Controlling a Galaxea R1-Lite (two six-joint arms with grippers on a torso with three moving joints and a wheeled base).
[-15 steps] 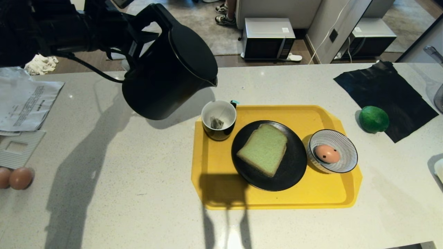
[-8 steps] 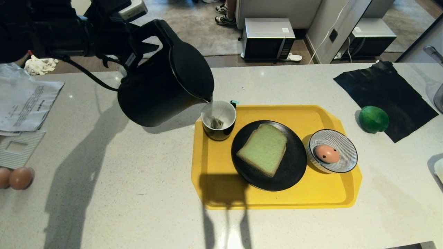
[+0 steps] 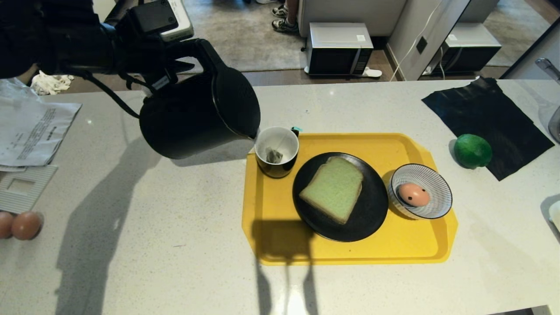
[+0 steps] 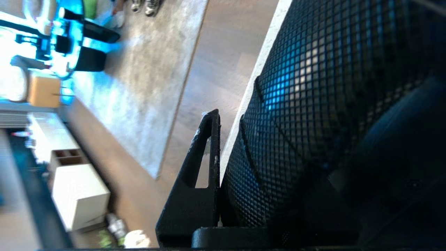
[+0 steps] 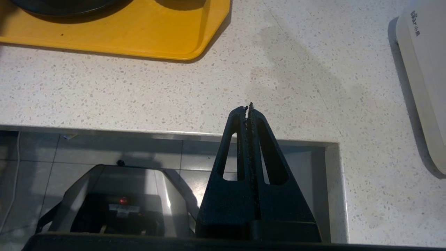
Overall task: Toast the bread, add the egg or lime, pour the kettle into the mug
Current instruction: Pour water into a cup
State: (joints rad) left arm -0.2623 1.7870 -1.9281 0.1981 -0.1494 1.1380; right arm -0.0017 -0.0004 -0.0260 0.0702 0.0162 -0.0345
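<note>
Tipping the kettle (image 3: 199,116) toward the mug (image 3: 276,152), I have its spout at the mug's near rim on the side away from the plate, which I judge is so that whatever comes out falls inside the white interior and not on the yellow tray (image 3: 393,249). From the head view my left gripper (image 3: 168,65) is clamped on the kettle's loop handle, up and behind the mug, and my left arm reaches in level from the far left with the wrist rolled so the lid faces the mug. No stream is visible to me. A teabag lies in the mug, so the pour is the step in hand. Beside the mug on its right sits the black plate (image 3: 372,218) carrying the bread (image 3: 333,188); beyond that, further from the mug, the striped bowl (image 3: 439,190) cradles the egg (image 3: 413,194), which keeps it from rolling. The lime (image 3: 472,151) rests off the tray, well to the right of the mug, at the edge of a black cloth (image 3: 485,109). Two plain brown eggs (image 3: 19,224) lie far to the mug's left.

In the left wrist view one finger (image 4: 198,184) presses flat against the kettle's textured black surface, with the handle between my jaws, partly closed round it.

In the right wrist view my right gripper (image 5: 249,111) is parked at the counter's near edge, just off the tray's corner, fingers pressed together and holding nothing.
</note>
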